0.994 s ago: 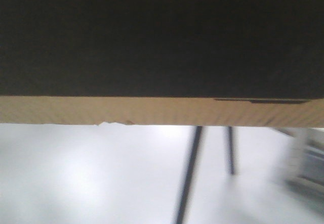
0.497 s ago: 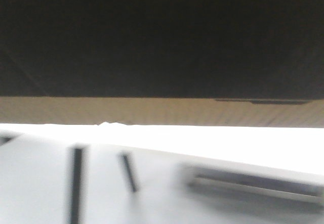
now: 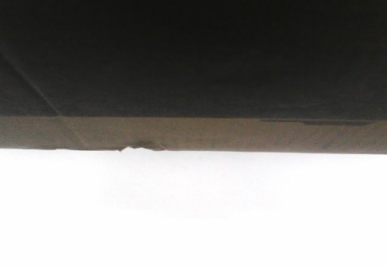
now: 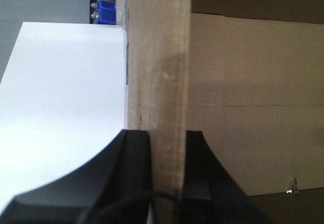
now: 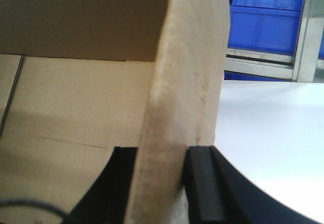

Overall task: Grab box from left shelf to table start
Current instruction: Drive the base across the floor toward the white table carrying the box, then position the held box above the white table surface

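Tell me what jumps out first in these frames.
The box fills the upper half of the front view, a dark panel over a tan strip with a small tear on its lower edge. In each wrist view one of its cardboard walls stands upright and clamped: the left gripper and the right gripper both grip it, with a white table beyond.

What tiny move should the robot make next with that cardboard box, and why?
Probably lower the box gently with both grips shut. The left gripper and right gripper each clamp a cardboard wall, and the white table shows just past the box in both wrist views, so setting it down looks next.
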